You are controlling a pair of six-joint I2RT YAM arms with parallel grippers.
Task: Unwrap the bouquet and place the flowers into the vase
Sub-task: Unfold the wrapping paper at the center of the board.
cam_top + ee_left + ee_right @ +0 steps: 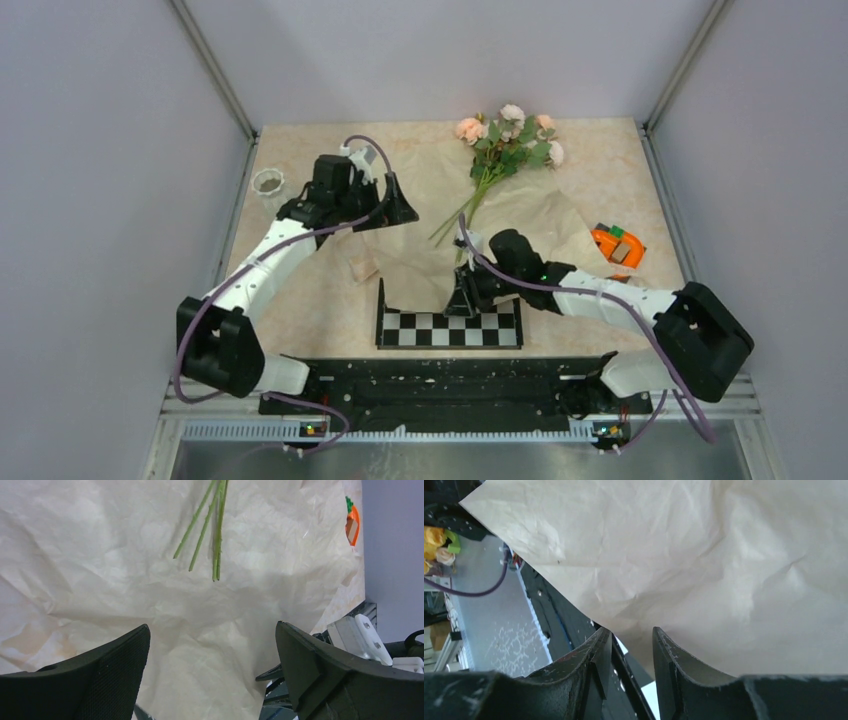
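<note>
The bouquet lies unwrapped: its beige paper [420, 250] is spread on the table. The flowers [505, 140] lie on the paper's far part, blooms towards the back and green stems [210, 530] pointing to the front. The white ribbed vase [268, 183] stands upright at the far left. My left gripper [400, 208] hovers over the paper's left part, left of the stem ends, jaws wide open and empty [212, 626]. My right gripper [462, 300] is at the paper's near edge [699, 555], jaws a narrow gap apart [631, 630], with nothing seen held.
An orange and green toy [617, 245] lies at the right of the paper, also seen as the orange toy [352, 525] in the left wrist view. A black-and-white checkerboard plate [450, 328] sits at the near edge between the arms. Grey walls close in both sides.
</note>
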